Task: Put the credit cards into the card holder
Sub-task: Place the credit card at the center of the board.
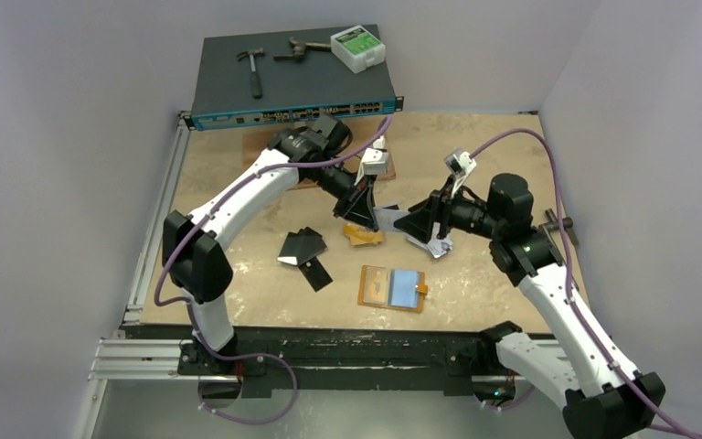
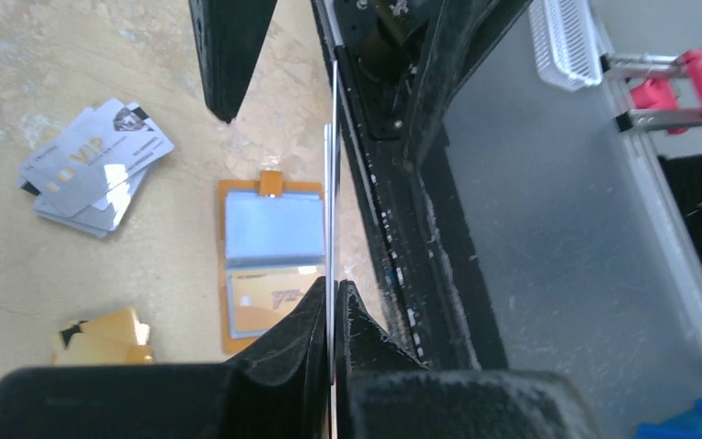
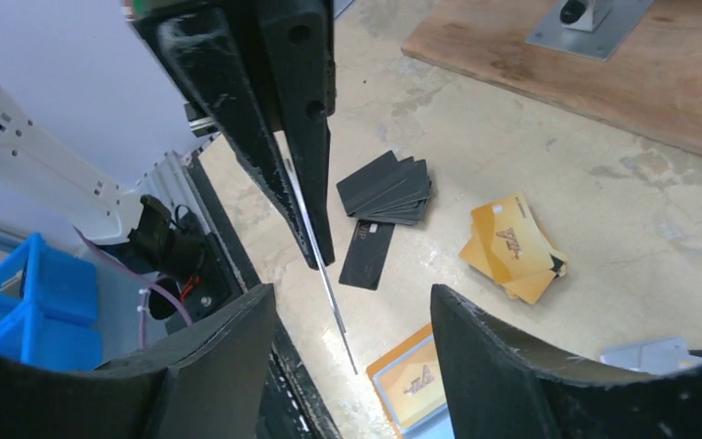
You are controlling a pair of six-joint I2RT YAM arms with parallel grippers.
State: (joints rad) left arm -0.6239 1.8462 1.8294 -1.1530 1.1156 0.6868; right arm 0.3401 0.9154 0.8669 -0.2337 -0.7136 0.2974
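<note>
**Q:** How are the grippers disposed?

**A:** The left gripper (image 2: pixel 332 291) is shown clamped on a held card (image 2: pixel 331 201), which is seen edge-on and raised above the table (image 1: pixel 238 183); its colour cannot be told with confidence. The fingers of the right gripper (image 3: pixel 352 302) are spread apart, and the card's free end appears to lie between them; no contact can be made out.

**Q:** Where are the task's things located?

**A:** The card holder (image 1: pixel 393 288) is laid open and flat near the table's near edge; a pocketed card (image 2: pixel 270 291), orange-gold, is visible in one sleeve; the adjoining clear sleeve appears unfilled. The black cards (image 1: pixel 303 247) are piled to the holder's left, with one lying apart; the orange-gold cards (image 1: pixel 363 236) are stacked just beyond the holder; the silvery cards (image 2: pixel 91 165) are fanned beneath the right arm.

**Q:** How far is the task judged to be advanced?

**A:** An early stage is inferred: one card is pocketed and one is in hand, while three piles are yet to be inserted.
</note>
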